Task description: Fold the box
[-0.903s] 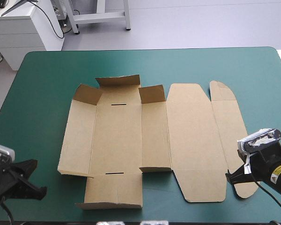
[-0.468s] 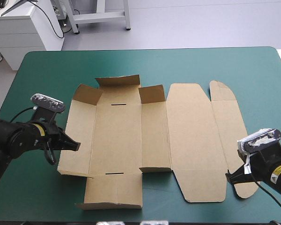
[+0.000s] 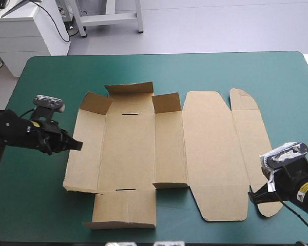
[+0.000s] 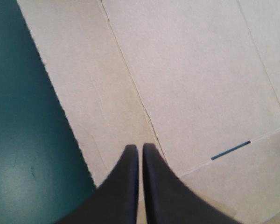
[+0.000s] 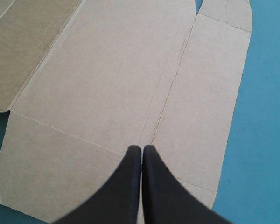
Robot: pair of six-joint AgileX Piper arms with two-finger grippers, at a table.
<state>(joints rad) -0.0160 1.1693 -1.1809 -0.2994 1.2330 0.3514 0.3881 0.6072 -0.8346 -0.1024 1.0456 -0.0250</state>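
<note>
Overhead, the box is seen spread almost flat at the middle of the table. Three short flaps at its far left end are raised. The left gripper is placed at the box's left edge, the right gripper at its near right corner.

Left wrist view: the fingers are pressed together over the board, nothing held.

Right wrist view: same, tips met in a point above the box, nothing gripped.
</note>
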